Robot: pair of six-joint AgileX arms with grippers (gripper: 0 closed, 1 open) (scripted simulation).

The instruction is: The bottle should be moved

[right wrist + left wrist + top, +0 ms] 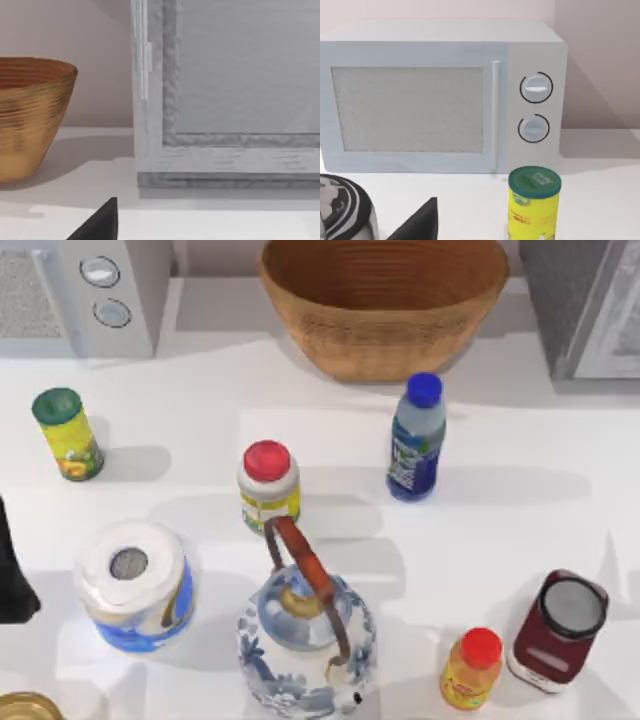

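Bottle [416, 439] untouched: the slim clear bottle with its blue cap stands upright on the white table [520, 540], right of centre in the top view, just in front of the woven basket [384, 302] and well apart from the white jar with the red lid [268, 485]. Nothing grips it, so the move looks not yet begun and the whole job appears to lie ahead: reach, grasp, lift, set down. A dark shape at the table's left edge [14, 570] may be part of the left arm, parked; whether its fingers are open or closed cannot be told. The right wrist view faces the basket and a grey appliance [225, 100], and the right gripper's state cannot be told either. The left wrist view faces the microwave [440, 95] and a green-lidded yellow can [534, 205].
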